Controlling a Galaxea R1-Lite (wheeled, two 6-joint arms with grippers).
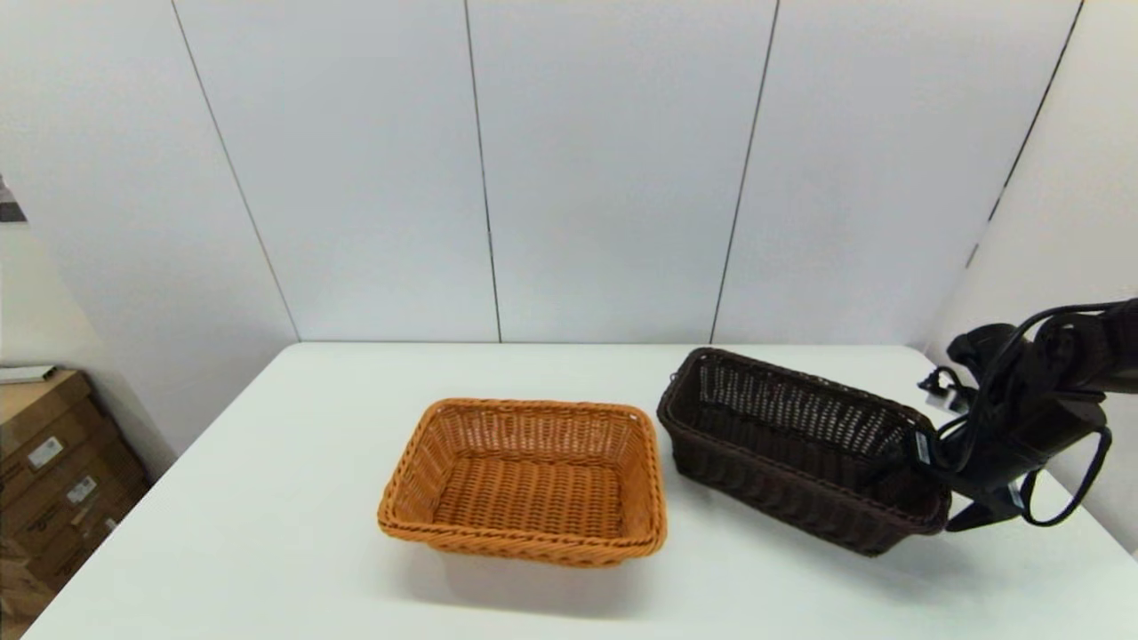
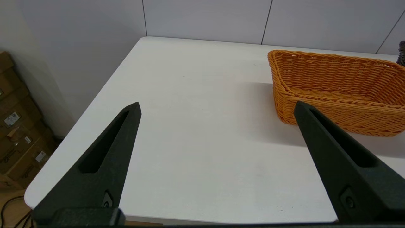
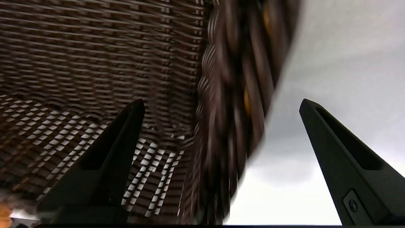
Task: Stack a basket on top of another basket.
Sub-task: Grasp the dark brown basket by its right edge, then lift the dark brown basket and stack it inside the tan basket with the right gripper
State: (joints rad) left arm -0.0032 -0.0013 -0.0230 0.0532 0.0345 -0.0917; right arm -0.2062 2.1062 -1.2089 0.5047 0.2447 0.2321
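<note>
The dark brown basket [image 1: 800, 444] stands on the right part of the white table [image 1: 267, 533], turned at an angle. My right gripper [image 1: 938, 498] is at its right end, open, with the braided rim [image 3: 240, 79] between the fingers: one finger [image 3: 120, 139] is inside the basket, the other [image 3: 329, 139] outside over the table. The orange-tan basket [image 1: 529, 480] sits empty at the table's middle, a small gap left of the dark one. My left gripper [image 2: 218, 106] hovers open over the table's left front, with the orange-tan basket [image 2: 335, 82] beyond its right finger.
Cardboard boxes [image 1: 53, 462] are stacked on the floor left of the table. A panelled wall runs close behind the table's far edge. A second wall stands right of the right arm [image 1: 1049, 400]. Bare tabletop lies left of the orange-tan basket.
</note>
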